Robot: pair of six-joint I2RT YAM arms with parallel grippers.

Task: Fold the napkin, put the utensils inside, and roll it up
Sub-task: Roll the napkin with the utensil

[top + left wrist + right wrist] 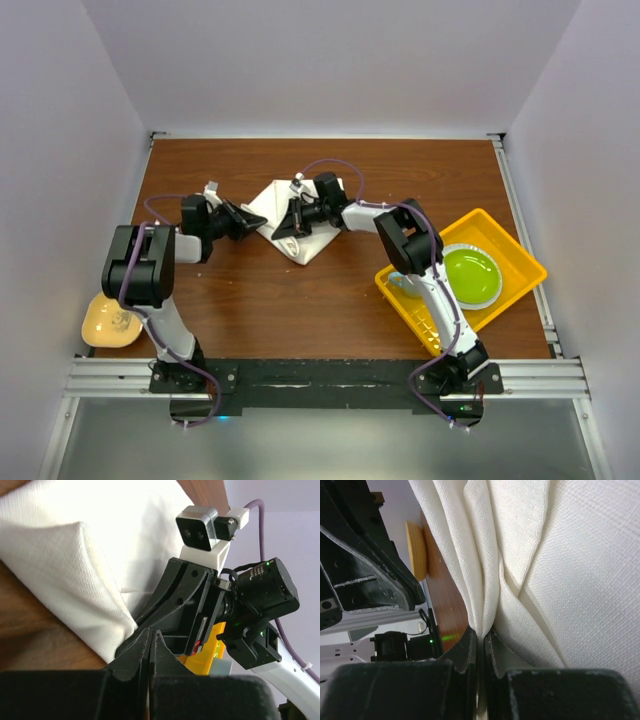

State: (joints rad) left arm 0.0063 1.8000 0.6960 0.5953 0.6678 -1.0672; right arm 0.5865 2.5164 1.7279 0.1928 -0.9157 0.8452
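Napkin (pixel 308 243) lies on the table (pixel 320 300), just above the middle of the top view. It is folded into a rough diamond of loose white layers. Both arms reach in toward it, the left arm from the left of the frame and the right arm from the right. Their tips sit near each other over the left part of the cloth.

In the right wrist view the right gripper (pixel 481 637) is at the bottom of the frame, pressed together on a raised fold of the napkin. The pleat runs straight down into the thin slit between its fingers, and more layers hang to the right of it.

In the left wrist view the left gripper (pixel 150 632) is at the bottom centre, pressed together with only a hairline between the fingers. A folded corner of the napkin touches its tip from the left. I cannot tell whether any cloth is caught in the slit. The black body of the right gripper fills the middle of that frame, just beyond the tip.

A yellow tray (pixel 518 258) sits at the right edge of the top view, well apart from the napkin, with a green plate (pixel 470 272) in it. A rounded yellow thing (pixel 110 322) sits at the lower left, by the left arm's base.
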